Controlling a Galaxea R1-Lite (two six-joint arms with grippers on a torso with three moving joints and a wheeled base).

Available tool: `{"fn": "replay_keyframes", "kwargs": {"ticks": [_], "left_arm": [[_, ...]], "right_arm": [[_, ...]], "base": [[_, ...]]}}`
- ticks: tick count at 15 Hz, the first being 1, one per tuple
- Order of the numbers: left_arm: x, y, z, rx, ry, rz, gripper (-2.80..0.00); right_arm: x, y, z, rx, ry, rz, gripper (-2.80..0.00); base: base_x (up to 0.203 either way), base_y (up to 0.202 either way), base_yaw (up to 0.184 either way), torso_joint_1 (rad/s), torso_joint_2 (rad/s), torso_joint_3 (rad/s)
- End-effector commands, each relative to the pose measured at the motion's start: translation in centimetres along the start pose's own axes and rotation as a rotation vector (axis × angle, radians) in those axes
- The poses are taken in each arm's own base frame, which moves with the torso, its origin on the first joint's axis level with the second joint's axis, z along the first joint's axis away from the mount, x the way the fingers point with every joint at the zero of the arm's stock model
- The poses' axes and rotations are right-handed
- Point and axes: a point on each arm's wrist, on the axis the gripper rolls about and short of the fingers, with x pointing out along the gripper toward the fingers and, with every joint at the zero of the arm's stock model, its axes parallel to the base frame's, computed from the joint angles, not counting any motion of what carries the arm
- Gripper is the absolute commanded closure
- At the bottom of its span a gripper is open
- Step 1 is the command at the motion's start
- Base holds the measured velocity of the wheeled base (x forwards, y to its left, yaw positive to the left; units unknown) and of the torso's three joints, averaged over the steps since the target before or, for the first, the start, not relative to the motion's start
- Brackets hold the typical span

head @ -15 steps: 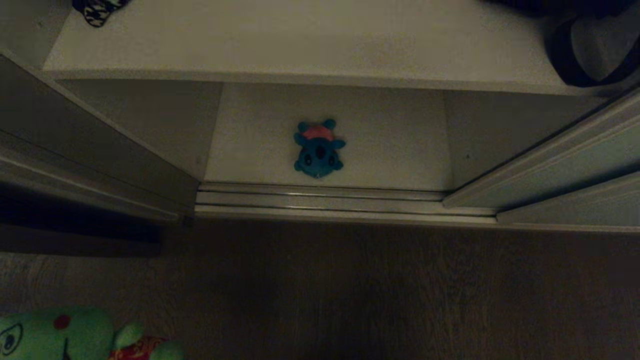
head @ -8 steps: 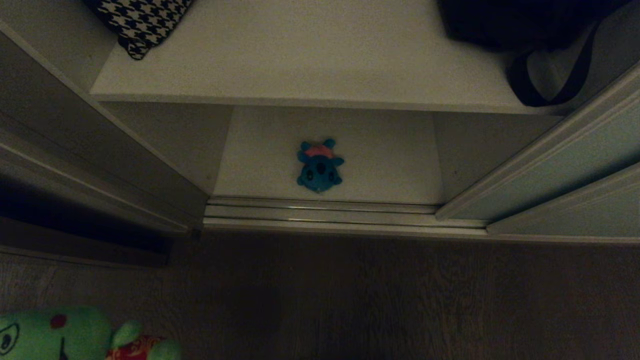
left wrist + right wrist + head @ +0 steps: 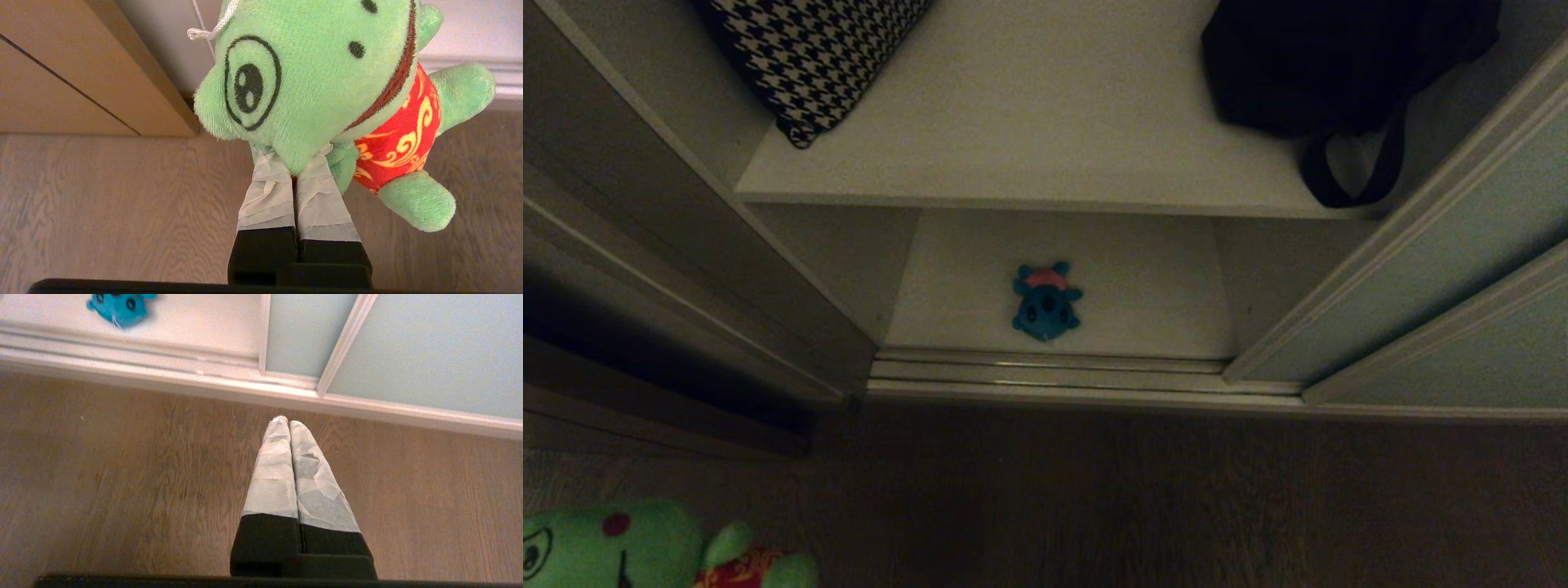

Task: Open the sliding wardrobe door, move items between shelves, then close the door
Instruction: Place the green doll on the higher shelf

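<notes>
My left gripper [image 3: 295, 163] jaws are clamped on the green plush toy in a red patterned vest [image 3: 327, 81]; my right gripper [image 3: 289, 424] jaws are together, empty, above the wooden floor [image 3: 122, 477]. The small blue plush toy with a pink top [image 3: 1046, 301] lies on the lower white shelf [image 3: 1143, 278].

Each gripper [image 3: 289, 424] has 2 slim black fingers [image 3: 265, 196] wrapped in pale, wrinkled tape toward the tips

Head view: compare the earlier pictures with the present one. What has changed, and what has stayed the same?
The camera itself has moved: the whole scene has slid down, bringing more of the upper shelf, houndstooth cushion and black bag into view. Nothing was picked up or released. The blue plush toy stays on the lower shelf; the left hand still grips the green plush toy.
</notes>
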Motion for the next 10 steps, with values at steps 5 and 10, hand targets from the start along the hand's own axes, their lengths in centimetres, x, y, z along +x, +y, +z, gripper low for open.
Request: {"fn": "replay_keyframes", "kwargs": {"ticks": [5,10], "left_arm": [[0.03,0.0,0.0,-0.001,0.004,0.0,0.0],[0.03,0.0,-0.01,0.001,0.006,0.001,0.0]], "right_arm": [[-0.02,0.0,-0.01,-0.001,-0.002,0.001,0.0],[-0.02,0.0,-0.01,-0.002,-0.002,0.001,0.0]], "base": [[0.0,0.0,0.0,0.001,0.0,0.207],[0.0,0.0,0.0,0.0,0.0,0.124]]}}
